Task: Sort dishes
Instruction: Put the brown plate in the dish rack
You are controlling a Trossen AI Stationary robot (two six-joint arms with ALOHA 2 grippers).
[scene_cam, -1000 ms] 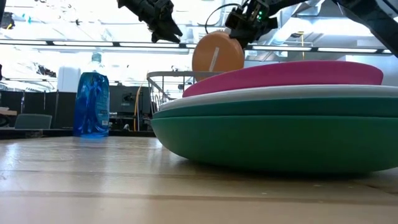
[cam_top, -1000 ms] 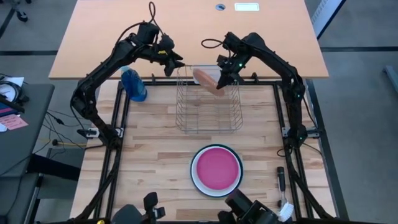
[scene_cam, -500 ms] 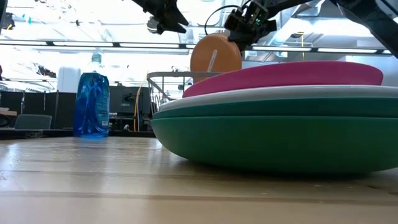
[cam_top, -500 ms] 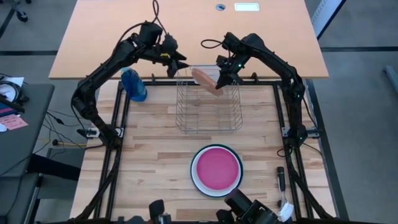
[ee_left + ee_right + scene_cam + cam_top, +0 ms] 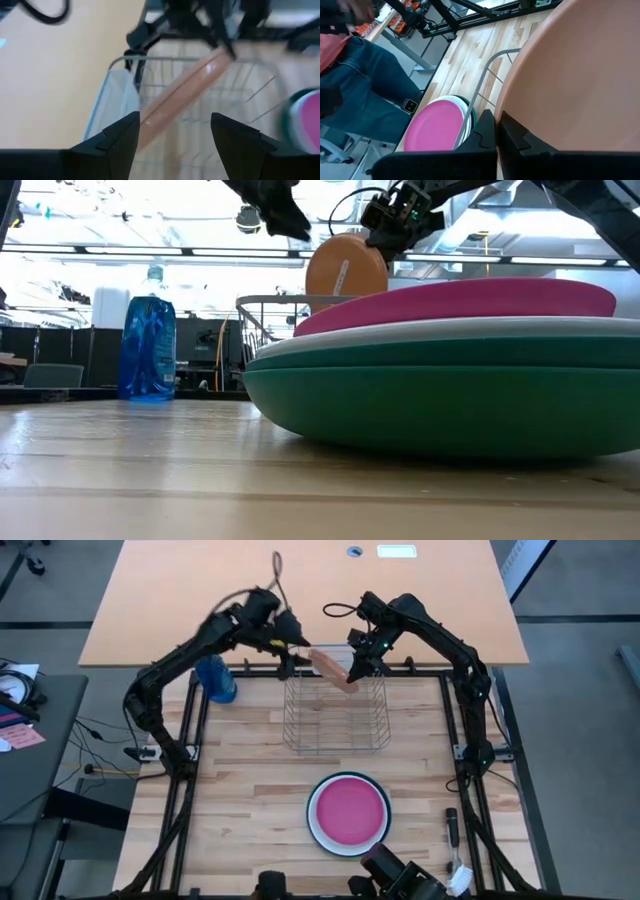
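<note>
Upper centre of the high view: the right pincer (image 5: 352, 670) clamps the round salmon-orange plate (image 5: 328, 666) by its rim, tilted above the metal wire dish rack (image 5: 335, 712). The left pincer (image 5: 292, 652), spread wide and empty, is still short of the plate's free edge. Risk: a misjudged closing could knock the plate askew. Remaining plates, magenta-pink plate (image 5: 348, 811) uppermost, stack at lower centre of the desk (image 5: 240, 800).

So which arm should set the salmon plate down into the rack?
Right. Its claw is already shut on the salmon-orange plate, held on edge above the wire dish rack. The left claw is open beside the plate, holding nothing.
</note>
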